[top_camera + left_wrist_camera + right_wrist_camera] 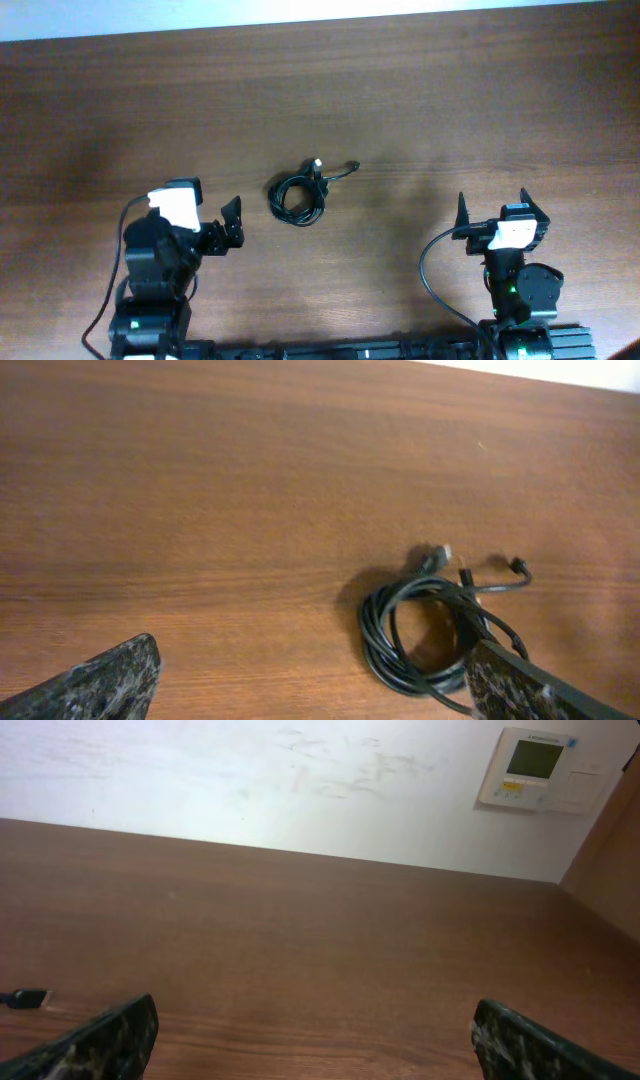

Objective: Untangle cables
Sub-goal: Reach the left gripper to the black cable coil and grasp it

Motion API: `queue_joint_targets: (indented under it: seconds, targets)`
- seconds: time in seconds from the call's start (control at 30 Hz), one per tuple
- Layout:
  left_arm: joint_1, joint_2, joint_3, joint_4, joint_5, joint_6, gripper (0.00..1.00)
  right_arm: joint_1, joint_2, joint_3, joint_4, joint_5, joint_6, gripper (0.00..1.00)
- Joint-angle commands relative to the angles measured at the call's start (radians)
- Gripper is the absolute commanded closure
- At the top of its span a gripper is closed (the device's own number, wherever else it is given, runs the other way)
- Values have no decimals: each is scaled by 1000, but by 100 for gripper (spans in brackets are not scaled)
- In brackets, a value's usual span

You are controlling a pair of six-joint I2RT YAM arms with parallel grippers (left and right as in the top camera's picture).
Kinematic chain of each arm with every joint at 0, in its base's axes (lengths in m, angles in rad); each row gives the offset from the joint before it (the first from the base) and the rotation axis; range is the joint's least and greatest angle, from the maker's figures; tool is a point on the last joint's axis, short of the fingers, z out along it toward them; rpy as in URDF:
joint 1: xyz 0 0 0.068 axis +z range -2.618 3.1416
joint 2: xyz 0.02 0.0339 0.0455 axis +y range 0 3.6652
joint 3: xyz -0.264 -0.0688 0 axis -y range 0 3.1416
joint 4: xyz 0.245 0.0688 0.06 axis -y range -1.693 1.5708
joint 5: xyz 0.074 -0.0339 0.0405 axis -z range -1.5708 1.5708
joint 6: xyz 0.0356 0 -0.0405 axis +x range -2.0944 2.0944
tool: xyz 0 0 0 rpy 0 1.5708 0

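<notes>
The only lettering is on a pale wall panel point(535, 768) with a small screen, seen from the right wrist, and it is too small to read. There are two grippers and one bundle of cables point(298, 197) on the table point(450, 90). The cords are coiled too tightly to count, but three plug ends stick out in the left wrist view, one of them pale. The left gripper point(230, 228) stands with its jaws wide apart and nothing between them. The bundle lies near it, ahead and to its right, apart from it in the overhead view. From its own camera, the cables point(420, 635) sit just in front of the right finger point(520, 695), which covers the coil's near edge. The right gripper point(495, 212) is also spread wide and empty. The bundle lies well off to its left and a little ahead, and only one plug tip point(25, 998) shows at the left edge of its view.
</notes>
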Motion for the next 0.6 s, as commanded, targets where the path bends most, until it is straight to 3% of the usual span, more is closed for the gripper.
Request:
queue_joint_targets:
  seconds: [0.0,0.2,0.4,0.57]
  targets:
    - [5,38,34,2,156,-6,1,-6,-8,-7,-4,8,5,1]
    - [4,49,34,18,416,-6,1,-6,-8,-7,-4,8,5,1]
    - [3,77,77,56,340,-199,0,-6,-8,-7,-4,8,5,1]
    - [-26,222,193,-43,229,-283,16,-6,-8,-7,-4,8,5,1]
